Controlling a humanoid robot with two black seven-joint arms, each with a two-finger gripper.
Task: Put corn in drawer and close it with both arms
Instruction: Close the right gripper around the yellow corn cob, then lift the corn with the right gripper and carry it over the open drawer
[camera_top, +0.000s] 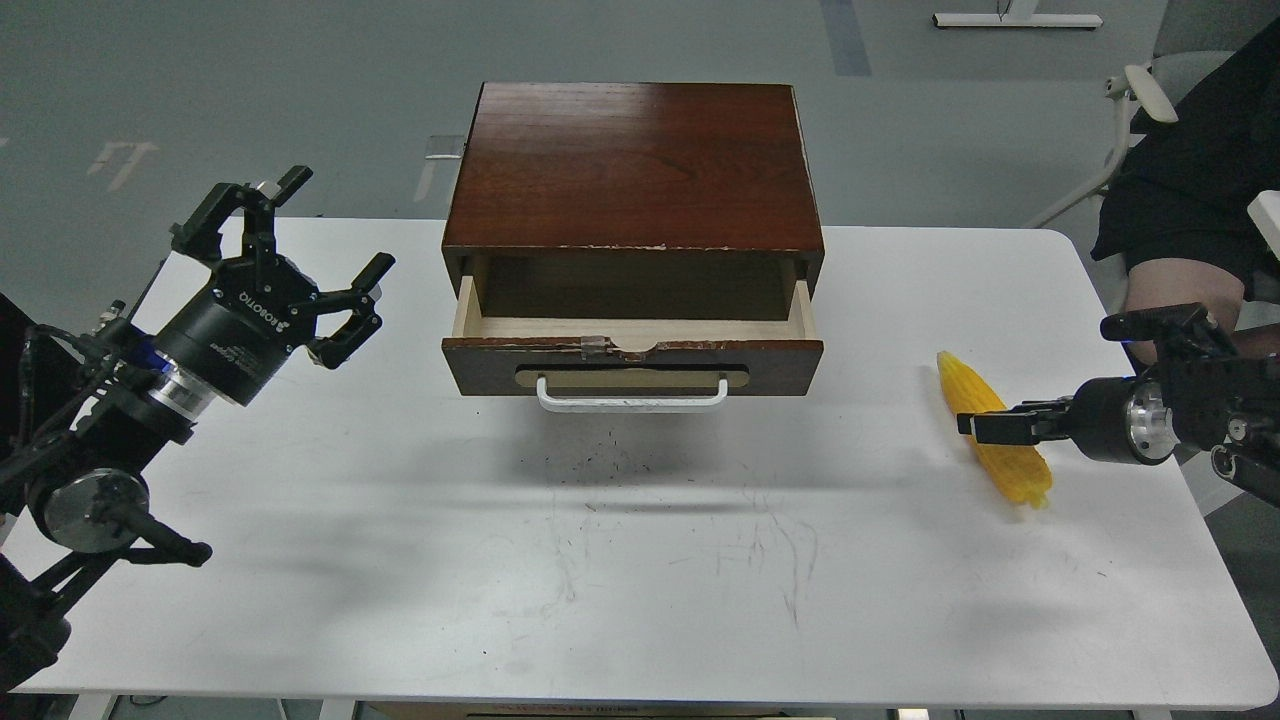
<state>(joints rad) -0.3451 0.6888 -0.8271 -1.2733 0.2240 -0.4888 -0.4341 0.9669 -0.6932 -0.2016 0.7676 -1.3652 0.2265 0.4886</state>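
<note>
The yellow corn (965, 383) lies on the white table (640, 560) at the right, tip pointing to the far left. My right gripper (978, 427) comes in low from the right and lies across the corn's middle; it is seen side-on, so its fingers cannot be told apart. The drawer (632, 362) of the dark wood cabinet (632, 165) is pulled partly open, its pale inside (630, 328) empty, its white bar handle (632, 402) facing me. My left gripper (290, 240) is open and empty, raised well left of the drawer.
A seated person in black (1190, 170) and a chair's armrest (1145, 92) are past the table's right edge, close behind my right arm. Scuff marks (600, 470) lie on the table in front of the drawer.
</note>
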